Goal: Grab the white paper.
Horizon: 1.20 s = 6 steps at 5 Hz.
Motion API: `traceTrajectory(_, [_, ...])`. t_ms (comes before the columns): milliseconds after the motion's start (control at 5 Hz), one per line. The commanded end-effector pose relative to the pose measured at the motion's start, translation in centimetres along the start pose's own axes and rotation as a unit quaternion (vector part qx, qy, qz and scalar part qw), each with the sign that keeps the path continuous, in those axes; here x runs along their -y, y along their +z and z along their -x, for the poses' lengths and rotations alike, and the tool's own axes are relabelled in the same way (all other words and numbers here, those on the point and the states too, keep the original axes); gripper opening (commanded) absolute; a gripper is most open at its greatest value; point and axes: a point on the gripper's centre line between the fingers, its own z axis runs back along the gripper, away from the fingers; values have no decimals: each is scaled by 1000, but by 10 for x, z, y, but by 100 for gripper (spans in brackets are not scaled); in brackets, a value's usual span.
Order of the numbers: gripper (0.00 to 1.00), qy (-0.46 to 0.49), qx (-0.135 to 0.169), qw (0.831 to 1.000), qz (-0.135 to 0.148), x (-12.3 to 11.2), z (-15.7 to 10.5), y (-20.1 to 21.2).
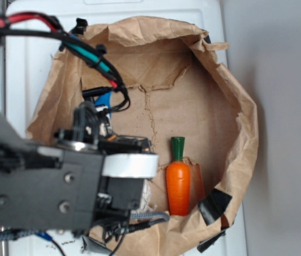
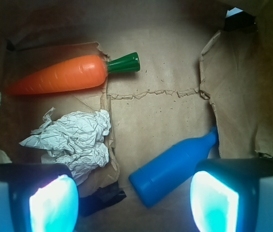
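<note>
White paper (image 2: pixel 76 140) lies between carrot (image 2: pixel 61 75) and blue bottle (image 2: pixel 173 169), hand (image 2: pixel 134 203) spread.

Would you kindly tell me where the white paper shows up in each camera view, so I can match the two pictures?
Exterior: the white paper is almost wholly hidden behind the arm; I cannot pick it out with certainty.
Wrist: white paper lies lower left on the bag floor, below the carrot, near the left jaw.
Shared landmark: the carrot, standing green end up at centre right in the exterior view.
</note>
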Motion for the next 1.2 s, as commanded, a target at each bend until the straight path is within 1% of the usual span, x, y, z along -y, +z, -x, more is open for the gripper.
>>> traceTrajectory(0, [100, 43, 11, 999, 31, -11, -20, -14])
traceTrajectory(200, [100, 85, 10, 994, 60, -27, -27, -16])
traceTrajectory(400, [100, 206, -65, 969, 116, -39, -28, -15])
traceTrajectory(600, [100, 261, -109, 952, 120, -34, -35, -14])
traceTrajectory(800, [100, 278, -131, 943, 130, -26, -47, -27])
traceTrajectory(1000, [100, 270, -141, 944, 128, -7, -52, -41])
